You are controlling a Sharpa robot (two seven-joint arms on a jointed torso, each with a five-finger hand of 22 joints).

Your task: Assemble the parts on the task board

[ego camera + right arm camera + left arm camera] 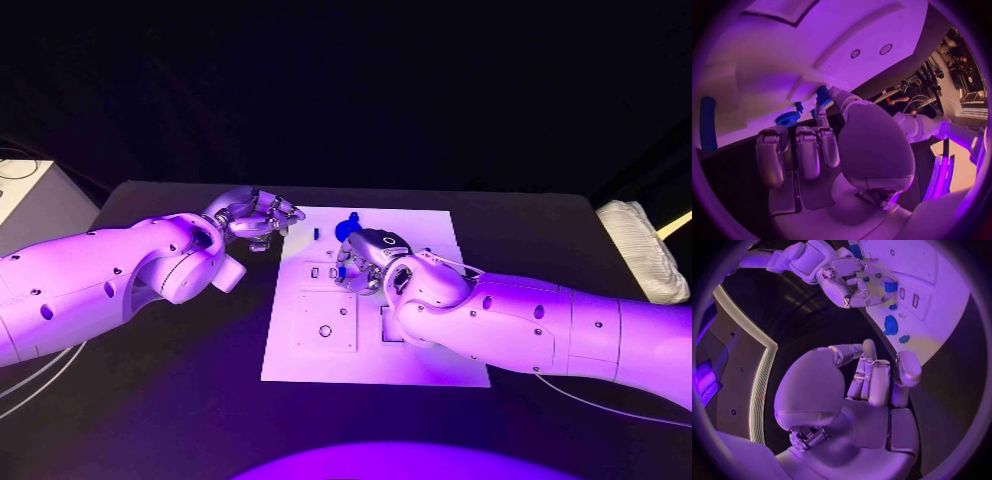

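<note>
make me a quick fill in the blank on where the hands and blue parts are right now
1. The right hand is over the white ____.
2. The left hand is off the task board, over the ____ table, its fingers curled in on nothing.
3. The round part lying on the board is coloured ____.

Missing words: task board; black; blue
</note>
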